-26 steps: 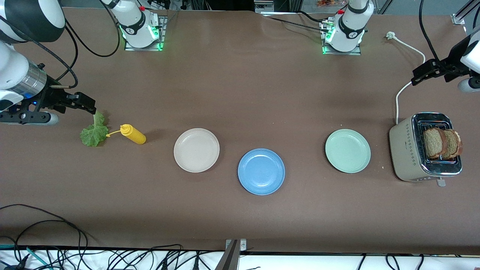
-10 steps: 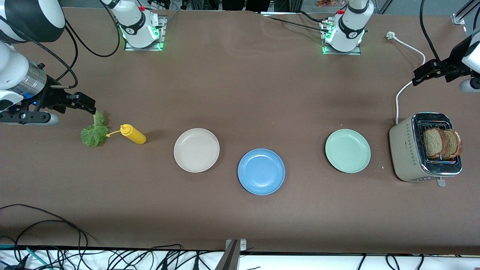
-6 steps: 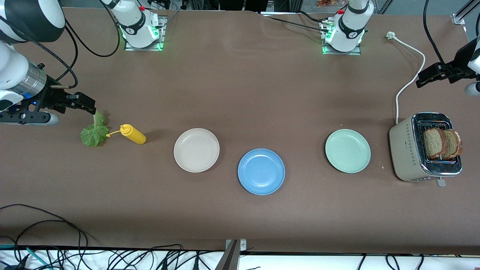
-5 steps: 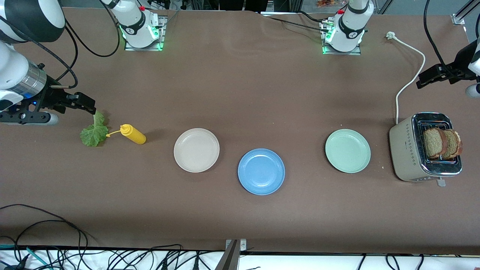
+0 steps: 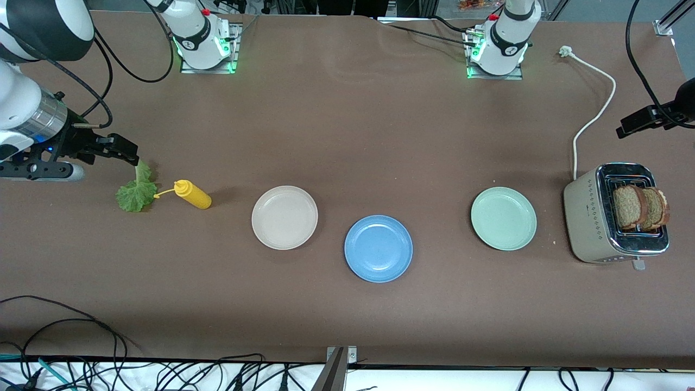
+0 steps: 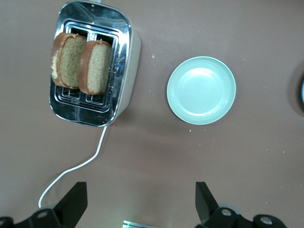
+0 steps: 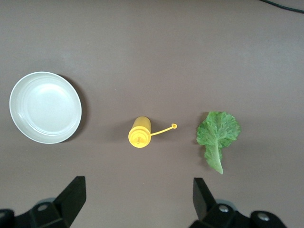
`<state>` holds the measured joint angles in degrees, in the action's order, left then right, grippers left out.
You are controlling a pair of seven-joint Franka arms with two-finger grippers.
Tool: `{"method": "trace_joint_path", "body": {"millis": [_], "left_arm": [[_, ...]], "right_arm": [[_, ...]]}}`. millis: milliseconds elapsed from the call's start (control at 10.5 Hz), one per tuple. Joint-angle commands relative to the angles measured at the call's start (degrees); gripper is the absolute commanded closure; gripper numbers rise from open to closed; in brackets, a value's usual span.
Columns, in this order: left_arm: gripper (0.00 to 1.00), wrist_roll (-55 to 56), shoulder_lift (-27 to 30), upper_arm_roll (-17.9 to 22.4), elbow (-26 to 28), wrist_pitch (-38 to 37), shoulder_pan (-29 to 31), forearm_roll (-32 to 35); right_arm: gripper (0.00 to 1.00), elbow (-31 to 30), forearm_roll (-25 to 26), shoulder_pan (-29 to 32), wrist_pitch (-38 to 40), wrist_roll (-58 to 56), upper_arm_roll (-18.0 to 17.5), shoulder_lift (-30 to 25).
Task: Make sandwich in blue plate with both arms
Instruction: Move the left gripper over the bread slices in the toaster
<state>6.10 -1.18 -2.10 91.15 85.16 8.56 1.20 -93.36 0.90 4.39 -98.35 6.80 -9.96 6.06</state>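
**Sandwich parts apart, blue plate bare**

Blue plate [image 5: 378,248] serves as the landmark — it sits on the brown table [image 5: 347,136], nearest the front camera of the three plates, with nothing on it. Just beside it toward the right arm's end and a little farther from the camera lies the cream plate [image 5: 284,217]; toward the left arm's end, apart from it, lies the green plate [image 5: 504,218]. Past the green plate from the blue plate stands the toaster [image 5: 592,222], with two bread slices [image 5: 640,207] upright in its slots and its white cord [image 5: 594,117] trailing away from the camera. Past the cream plate is the yellow squeeze bottle [image 5: 193,195] standing upright, and next to it the lettuce leaf [image 5: 136,191] flat on the table.

Right gripper [image 7: 137,202] hangs over the lettuce end, fingers spread wide, holding nothing. Left gripper [image 6: 141,206] hangs above the table near the cord and toaster — fingers also wide, empty.
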Motion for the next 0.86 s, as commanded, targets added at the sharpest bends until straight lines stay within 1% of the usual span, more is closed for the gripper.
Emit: {"method": "trace_joint_path", "body": {"millis": [0, 382, 763], "left_arm": [[0.0, -1.62, -1.72, -0.28, -2.11, 0.0, 2.33, 0.56], [0.0, -1.0, -2.16, -0.36, -2.03, 0.09, 2.42, 1.7], [0.0, -1.53, -3.57, -0.45, -2.11, 2.11, 2.33, 2.49]], "right_arm": [[0.0, 0.46, 0.77, 0.18, 0.18, 0.23, -0.24, -0.35], [0.0, 0.46, 0.77, 0.27, 0.18, 0.23, -0.24, -0.35], [0.0, 0.46, 0.77, 0.27, 0.09, 0.06, -0.15, -0.26]]}}
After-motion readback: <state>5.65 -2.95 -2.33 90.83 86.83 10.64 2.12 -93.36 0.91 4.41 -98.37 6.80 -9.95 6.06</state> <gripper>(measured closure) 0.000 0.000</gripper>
